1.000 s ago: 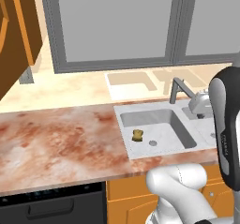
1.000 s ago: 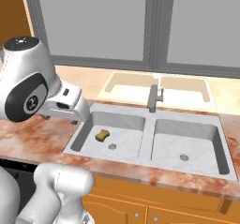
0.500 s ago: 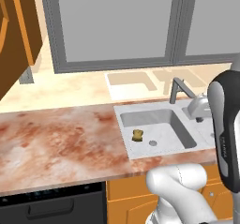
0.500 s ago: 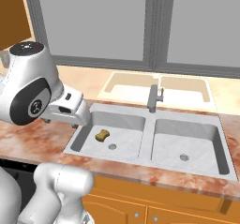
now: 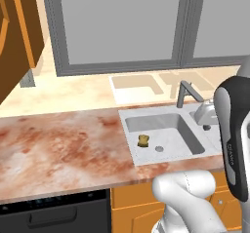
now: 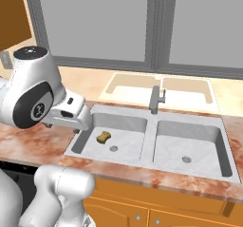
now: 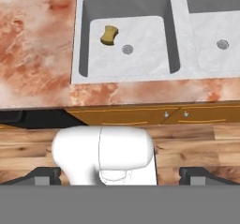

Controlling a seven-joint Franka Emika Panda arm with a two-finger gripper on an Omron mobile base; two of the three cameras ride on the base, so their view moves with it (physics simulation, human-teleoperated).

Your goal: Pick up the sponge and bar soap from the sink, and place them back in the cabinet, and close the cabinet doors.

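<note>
Taking the sink (image 6: 151, 136) as the landmark, the nearest thing is the gripper (image 7: 120, 175), high above the floor in front of it and looking down: in the hand view its two dark fingertips (image 7: 44, 175) stand far apart at the lower corners with nothing between them, so the claw is wide and holds nothing. Below the sink's front edge run orange drawer fronts (image 7: 136, 116) with small silver knobs, and to their left a black appliance front (image 5: 53, 213) sits under the counter. The marbled reddish countertop (image 5: 58, 146) frames the sink on its front and stretches away on its left side. The sponge (image 6: 103, 137) lies flat on the floor of the sink's left basin, towards that basin's left wall and just beside the round drain (image 6: 113, 148), apart from it and not touching the walls. In the right base view the arm's white forearm (image 6: 66, 112) hangs over the counter at the left rim of the sink, close to the line of sight to the sponge but not covering it. The right basin holds a drain (image 6: 186, 159) of its own; no pink block can be made out in either basin. Behind the divider between the basins rises the grey faucet (image 6: 155, 99). Beyond the sink is a pale sill and a large grey-framed window (image 6: 156, 24). Far off to the sink's left, an orange-brown wooden cabinet door (image 5: 17, 37) hangs above the counter in the left base view.
</note>
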